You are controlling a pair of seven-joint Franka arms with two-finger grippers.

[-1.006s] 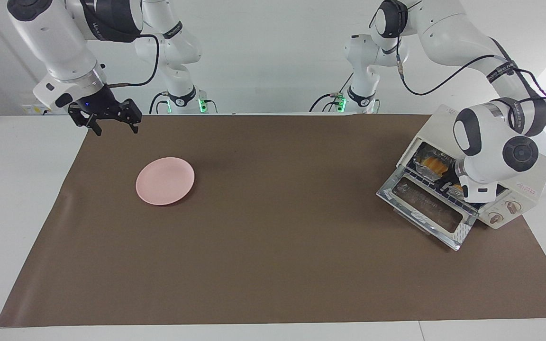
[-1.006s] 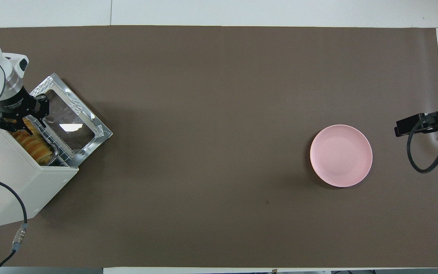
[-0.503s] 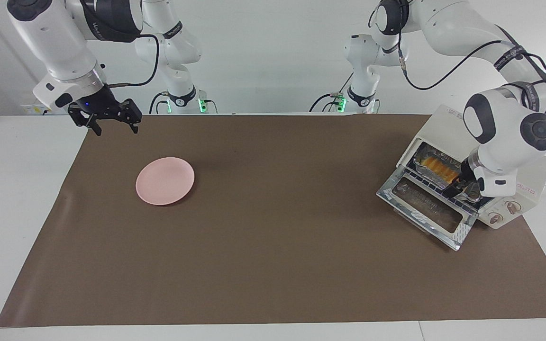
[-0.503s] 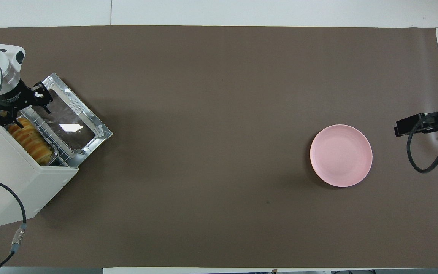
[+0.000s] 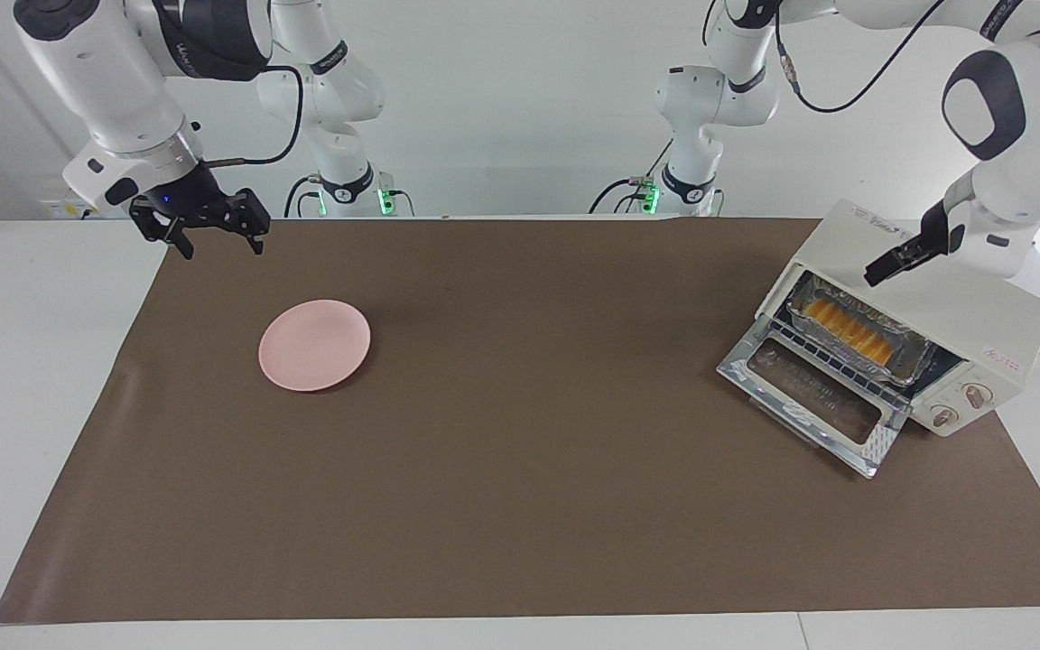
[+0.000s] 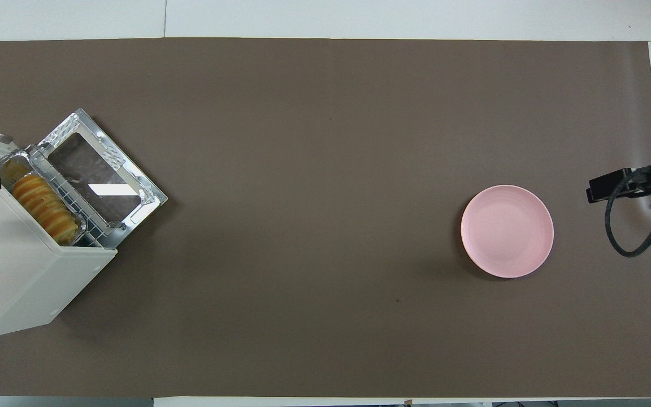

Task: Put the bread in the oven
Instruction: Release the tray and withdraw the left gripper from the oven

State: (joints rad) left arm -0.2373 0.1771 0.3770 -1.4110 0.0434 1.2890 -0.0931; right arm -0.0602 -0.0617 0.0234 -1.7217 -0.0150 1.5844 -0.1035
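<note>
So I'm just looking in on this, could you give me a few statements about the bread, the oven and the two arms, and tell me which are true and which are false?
1. The bread lies in a foil tray on the oven's rack. True.
2. The oven door is closed. False: it hangs open, folded down toward the table.
3. The left gripper holds the bread. False: it is up over the oven's top, empty, fingers open.
4. The pink plate has nothing on it. True.
5. The right gripper rests on the plate. False: it waits in the air near the mat's edge, open and empty.
</note>
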